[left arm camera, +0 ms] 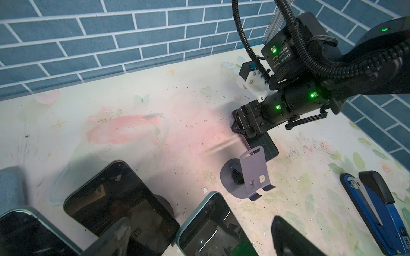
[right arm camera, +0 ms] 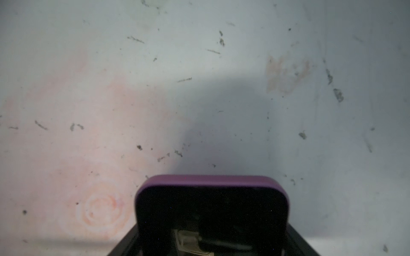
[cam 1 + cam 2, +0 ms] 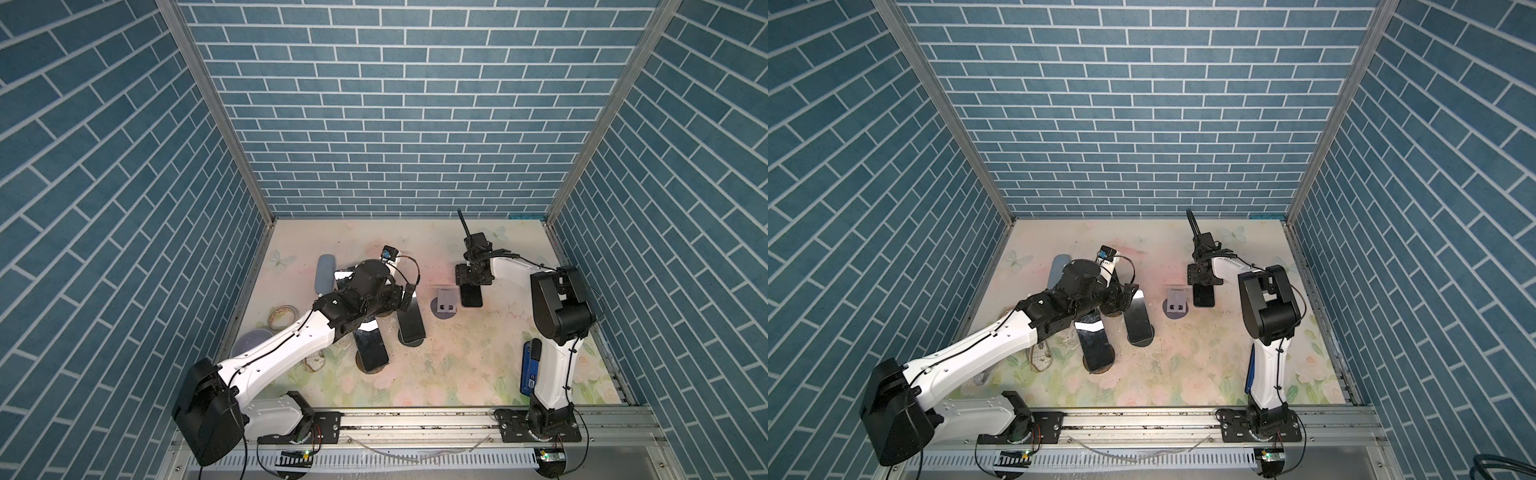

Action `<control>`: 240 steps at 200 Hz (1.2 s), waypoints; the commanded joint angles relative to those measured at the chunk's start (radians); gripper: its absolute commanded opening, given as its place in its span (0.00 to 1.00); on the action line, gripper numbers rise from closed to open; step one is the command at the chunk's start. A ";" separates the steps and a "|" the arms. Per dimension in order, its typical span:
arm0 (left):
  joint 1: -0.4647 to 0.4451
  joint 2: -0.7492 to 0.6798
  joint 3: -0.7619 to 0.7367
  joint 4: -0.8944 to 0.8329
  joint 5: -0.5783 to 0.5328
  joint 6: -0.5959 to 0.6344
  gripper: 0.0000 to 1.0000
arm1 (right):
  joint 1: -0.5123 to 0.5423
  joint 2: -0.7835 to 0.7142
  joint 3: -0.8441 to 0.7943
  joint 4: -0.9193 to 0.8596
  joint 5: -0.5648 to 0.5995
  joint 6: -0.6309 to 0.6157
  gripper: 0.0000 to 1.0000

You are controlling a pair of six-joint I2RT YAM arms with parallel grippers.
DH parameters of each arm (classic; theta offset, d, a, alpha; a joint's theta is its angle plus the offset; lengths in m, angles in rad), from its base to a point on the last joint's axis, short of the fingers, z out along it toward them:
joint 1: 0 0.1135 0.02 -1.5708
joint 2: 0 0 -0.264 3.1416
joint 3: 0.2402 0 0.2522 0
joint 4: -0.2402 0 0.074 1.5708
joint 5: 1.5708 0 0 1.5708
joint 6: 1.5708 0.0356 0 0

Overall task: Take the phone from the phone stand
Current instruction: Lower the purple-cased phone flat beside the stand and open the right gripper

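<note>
Purple-cased phone (image 1: 265,147) is already off its phone stand (image 1: 253,172). It lies nearly flat just beside the stand, on the far side from the left wrist camera, with the right hand (image 1: 245,126) clamped on its end. The right wrist view shows the case's rounded edge (image 2: 210,199) jutting from between the jaws, low over the desk (image 2: 133,88). Whether it touches the surface, I cannot tell. Gripping by the end probably lets the phone slide clear of the stand's 2 front hooks and go down flat.

The stand sits empty and upright, so I judge the lift done and only the release left.

The left hand (image 1: 200,223) hangs wide open and empty over 3 dark phones (image 1: 119,199), well apart from the stand, likely parked out of the way. A blue stapler (image 1: 377,210) lies aside.
</note>
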 commanded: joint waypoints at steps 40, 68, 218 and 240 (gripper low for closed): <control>-0.006 -0.018 -0.014 0.024 -0.024 0.008 1.00 | 0.000 0.055 0.028 -0.013 0.010 -0.026 0.63; -0.006 -0.018 -0.014 0.031 -0.021 0.008 1.00 | 0.000 0.062 0.027 -0.017 0.020 -0.026 0.67; -0.006 -0.017 -0.022 0.037 -0.021 0.009 1.00 | 0.001 0.068 0.005 -0.012 0.024 -0.024 0.79; -0.007 -0.015 -0.022 0.035 -0.021 0.009 1.00 | 0.001 0.070 0.007 -0.013 0.027 -0.024 0.80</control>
